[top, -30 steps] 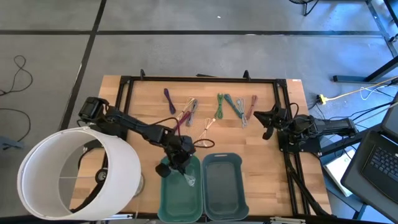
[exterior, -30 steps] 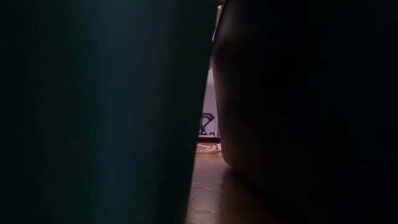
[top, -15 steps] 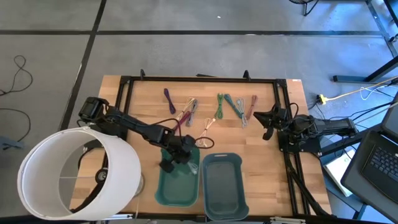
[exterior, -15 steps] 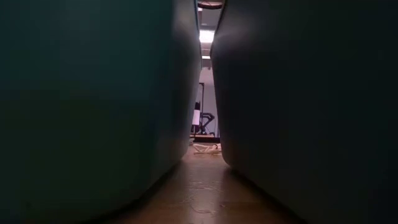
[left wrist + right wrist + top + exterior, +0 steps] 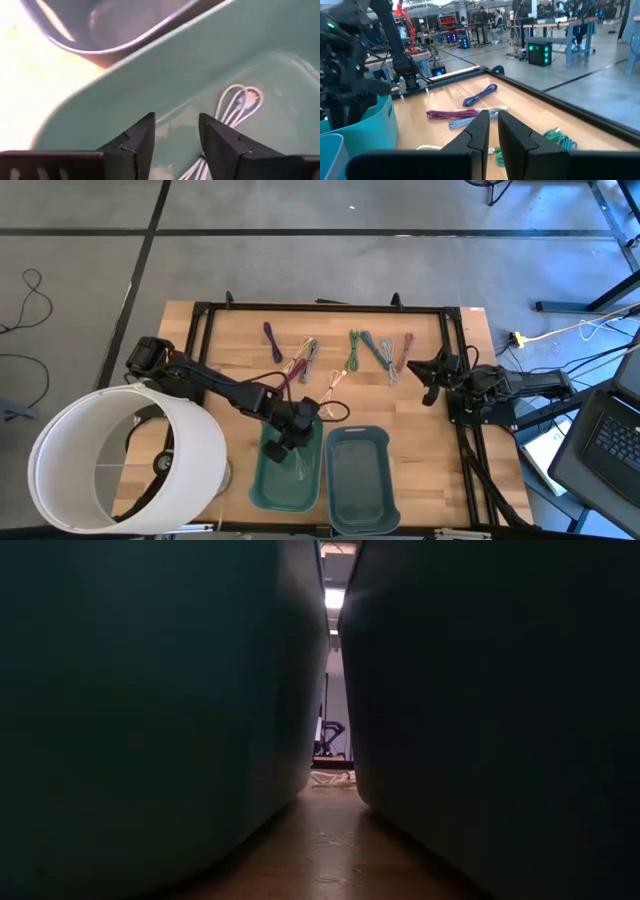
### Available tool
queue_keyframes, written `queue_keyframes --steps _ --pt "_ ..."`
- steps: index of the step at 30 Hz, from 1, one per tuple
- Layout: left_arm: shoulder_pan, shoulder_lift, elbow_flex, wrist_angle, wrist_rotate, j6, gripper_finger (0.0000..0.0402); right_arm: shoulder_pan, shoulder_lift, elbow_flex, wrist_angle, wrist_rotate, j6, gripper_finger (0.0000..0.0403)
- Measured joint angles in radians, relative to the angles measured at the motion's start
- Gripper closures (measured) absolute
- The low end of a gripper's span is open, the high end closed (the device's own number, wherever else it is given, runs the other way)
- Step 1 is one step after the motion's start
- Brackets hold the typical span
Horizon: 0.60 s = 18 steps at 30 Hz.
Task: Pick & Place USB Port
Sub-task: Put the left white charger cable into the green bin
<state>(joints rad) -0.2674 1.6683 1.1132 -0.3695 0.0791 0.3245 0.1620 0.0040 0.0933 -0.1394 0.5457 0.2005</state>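
One white USB cable (image 5: 239,105) lies loose on the floor of the teal bin (image 5: 288,492), and my left tool (image 5: 290,436) hangs just above it at the bin's far rim, fingers spread apart with nothing between them. My right tool (image 5: 432,377) waits at the right edge of the counter (image 5: 230,345), fingers nearly together and gripping nothing I can see.

I judge these cables light, limp and springy: a coil sags and swings once lifted, and a thin jacket slides between smooth pads. The sure hold is across the bundled middle, where several strands bunch together, or on the stiff plug end; a single strand would slip out.

Several more cables rest in a row near the far edge of the counter: a purple cable (image 5: 272,340), a green cable (image 5: 355,348), a dark red cable (image 5: 405,352), and others tangled between them. The grey bin (image 5: 360,480) stands just beside the teal one. A tangle may drag its neighbours along, so I would lift slowly.
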Motion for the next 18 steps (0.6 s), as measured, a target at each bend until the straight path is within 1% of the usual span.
queue_keyframes --steps 4,6,9,11,12,16,18 --pt "-0.030 -0.007 0.119 -0.131 -0.173 0.043 0.0282 0.000 0.000 0.000 -0.028 -0.001 0.025 0.0359" --pt "-0.033 -0.008 0.166 -0.194 -0.285 0.071 0.0305 0.000 0.000 0.000 -0.031 -0.001 0.030 0.0359" --pt "-0.012 -0.008 0.197 -0.260 -0.469 0.100 0.0349 0.000 0.000 0.000 -0.031 -0.022 0.031 0.0359" --pt "0.022 -0.008 0.202 -0.296 -0.580 0.090 0.0382 0.000 0.000 0.000 -0.031 -0.037 0.031 0.0359" --pt "0.046 -0.008 0.202 -0.314 -0.625 0.071 0.0391 0.000 0.000 0.000 -0.031 -0.049 0.031 0.0359" --pt "0.158 -0.007 0.202 -0.380 -0.760 -0.024 0.0399 0.000 0.000 0.000 -0.031 -0.091 0.034 0.0359" --pt "0.222 -0.016 0.201 -0.405 -0.796 -0.059 0.0400 0.000 0.000 0.000 -0.031 -0.098 0.035 0.0359"
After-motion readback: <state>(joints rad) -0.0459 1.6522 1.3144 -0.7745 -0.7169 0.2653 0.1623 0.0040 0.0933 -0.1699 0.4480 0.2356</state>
